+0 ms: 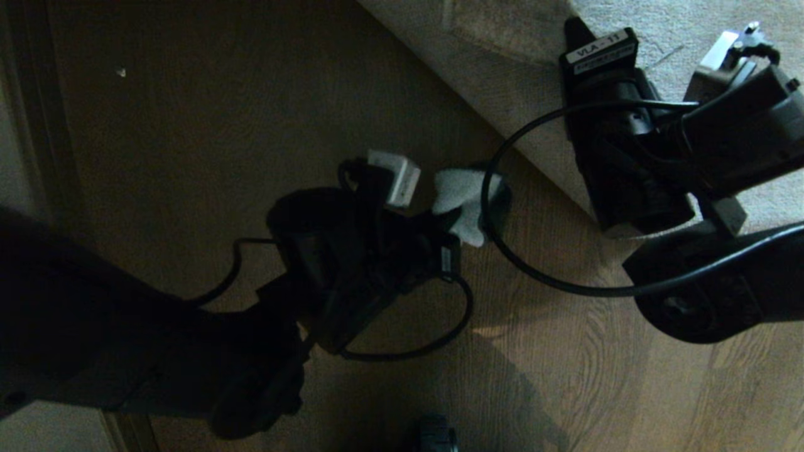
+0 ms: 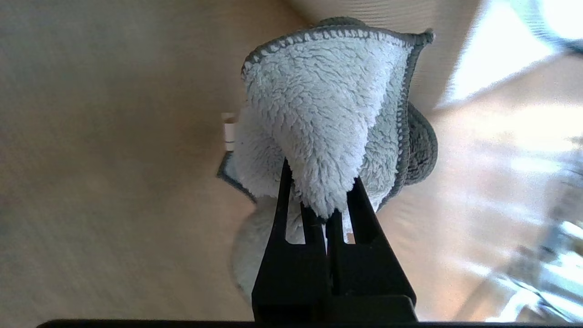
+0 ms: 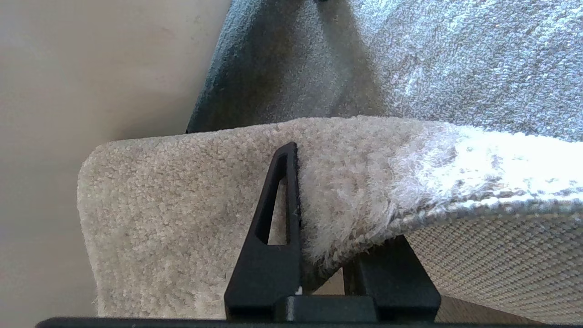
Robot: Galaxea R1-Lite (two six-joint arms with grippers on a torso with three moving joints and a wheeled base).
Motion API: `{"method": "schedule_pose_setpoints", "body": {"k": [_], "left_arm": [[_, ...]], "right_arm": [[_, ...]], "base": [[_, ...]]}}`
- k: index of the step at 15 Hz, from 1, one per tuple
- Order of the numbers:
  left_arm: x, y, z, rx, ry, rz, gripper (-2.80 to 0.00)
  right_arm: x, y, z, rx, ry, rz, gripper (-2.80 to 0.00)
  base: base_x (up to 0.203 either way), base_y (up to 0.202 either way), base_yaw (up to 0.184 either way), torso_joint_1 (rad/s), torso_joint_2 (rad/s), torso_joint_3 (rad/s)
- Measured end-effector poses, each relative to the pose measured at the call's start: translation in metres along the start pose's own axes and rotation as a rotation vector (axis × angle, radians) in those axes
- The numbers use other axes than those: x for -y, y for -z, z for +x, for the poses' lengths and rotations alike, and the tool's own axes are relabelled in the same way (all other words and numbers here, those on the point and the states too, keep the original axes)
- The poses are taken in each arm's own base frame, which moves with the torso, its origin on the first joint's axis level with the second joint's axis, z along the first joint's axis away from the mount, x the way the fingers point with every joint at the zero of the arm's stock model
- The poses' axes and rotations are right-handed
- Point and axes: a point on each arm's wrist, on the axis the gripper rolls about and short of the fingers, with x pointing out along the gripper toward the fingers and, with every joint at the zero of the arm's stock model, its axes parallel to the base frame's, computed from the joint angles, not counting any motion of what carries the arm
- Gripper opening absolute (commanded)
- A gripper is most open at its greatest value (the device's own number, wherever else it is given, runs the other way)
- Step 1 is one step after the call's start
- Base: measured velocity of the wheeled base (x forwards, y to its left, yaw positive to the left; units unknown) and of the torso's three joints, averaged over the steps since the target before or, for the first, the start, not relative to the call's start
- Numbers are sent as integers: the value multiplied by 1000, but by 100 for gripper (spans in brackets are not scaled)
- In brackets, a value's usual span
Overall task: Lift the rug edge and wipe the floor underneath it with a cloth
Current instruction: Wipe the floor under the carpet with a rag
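My left gripper (image 2: 321, 187) is shut on the fluffy pale cloth (image 2: 319, 105), which has a dark grey stitched border. In the head view the cloth (image 1: 463, 202) hangs over the brown wood floor (image 1: 188, 125), just short of the rug edge (image 1: 540, 163), with the left gripper (image 1: 447, 221) beside it. My right gripper (image 3: 337, 196) is shut on the rug edge (image 3: 360, 214) and holds it up off the floor (image 3: 91, 68), so the woven underside (image 3: 501, 255) shows. One finger (image 3: 284, 196) lies on the pile; the other is under the rug. The right arm (image 1: 628, 157) sits over the rug border.
The beige rug (image 1: 659, 19) fills the far right. Black cables (image 1: 502, 251) loop between the two arms. A wall and baseboard (image 1: 25, 125) run along the left side. A small dark object (image 1: 436, 436) sits at the near edge of the floor.
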Motion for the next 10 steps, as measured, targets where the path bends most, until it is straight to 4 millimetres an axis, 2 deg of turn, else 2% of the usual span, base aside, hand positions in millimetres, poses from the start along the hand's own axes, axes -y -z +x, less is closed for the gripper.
{"method": "schedule_pose_setpoints", "body": {"k": [3, 7, 10], "left_arm": [[-32, -5, 19, 46, -89, 7, -280], [-76, -29, 40, 162, -201, 22, -280], [-107, -45, 41, 219, -273, 40, -280]], "right_arm": [[0, 0, 0, 1, 0, 1, -280], [0, 0, 0, 1, 0, 0, -280], [0, 0, 0, 1, 0, 0, -280]], "base": [[0, 0, 0, 0, 0, 0], [0, 0, 0, 0, 0, 0], [0, 0, 0, 0, 0, 0]]}}
